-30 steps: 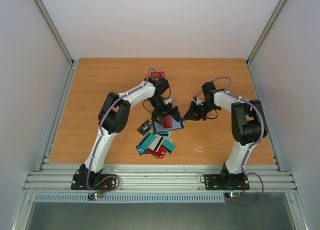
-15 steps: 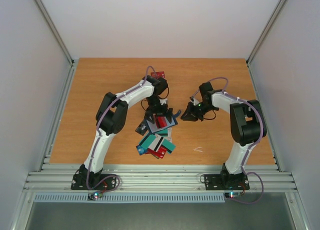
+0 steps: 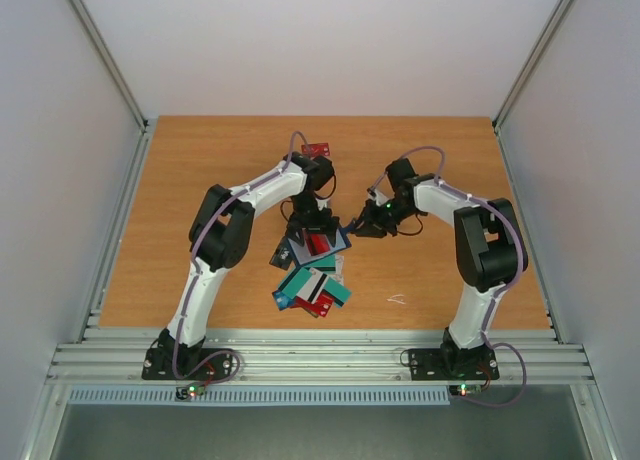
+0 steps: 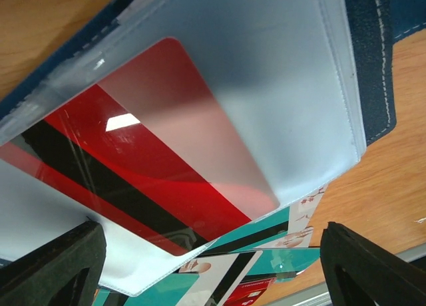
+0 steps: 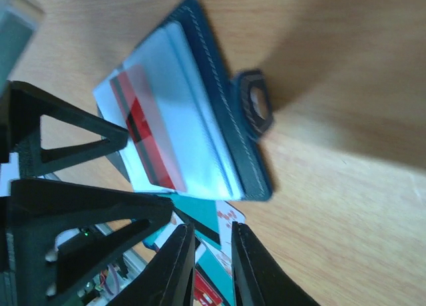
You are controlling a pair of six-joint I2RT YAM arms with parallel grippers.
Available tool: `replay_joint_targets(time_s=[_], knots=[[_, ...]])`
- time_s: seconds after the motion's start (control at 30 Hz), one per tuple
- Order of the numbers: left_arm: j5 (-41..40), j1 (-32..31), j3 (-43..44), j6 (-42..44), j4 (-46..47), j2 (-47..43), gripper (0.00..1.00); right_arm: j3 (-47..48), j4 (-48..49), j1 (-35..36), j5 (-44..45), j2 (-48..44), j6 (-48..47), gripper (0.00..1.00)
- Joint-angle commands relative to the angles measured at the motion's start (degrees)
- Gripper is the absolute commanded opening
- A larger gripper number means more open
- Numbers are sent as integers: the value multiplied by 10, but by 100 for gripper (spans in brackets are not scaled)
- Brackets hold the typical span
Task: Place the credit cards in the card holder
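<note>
Partly in card holder (image 4: 373, 66), one red card (image 4: 133, 159); left end effector (image 4: 212, 253) released, right (image 5: 212, 236) slightly open.

Right hand (image 3: 358, 226) moved left up to card holder (image 3: 339, 248) corner, left hand (image 3: 314, 228) shifted slightly left

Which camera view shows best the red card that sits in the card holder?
The left wrist view: the red card fills it, black stripe clear, half under the frosted pocket. The right wrist view shows it small; the top view, only a red patch.
</note>
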Motion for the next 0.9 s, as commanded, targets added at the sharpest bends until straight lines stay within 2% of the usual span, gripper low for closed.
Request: replay_joint_targets(time_s=[0.0,0.27,0.37,0.6,0.87], knots=[[-5,3,-16,6,38,-13,87,43,-4,18,8,26,-20,20],[-7,3,-12,21,49,-3,83,95,-29,32,43,77,-39,23],[2,4,-7,26,50,3,78,106,-30,33,46,97,-44,23],[23,4,15,36,43,22,72,88,-16,45,49,122,-47,22],[46,4,53,37,38,47,68,57,-13,47,42,105,-36,20]])
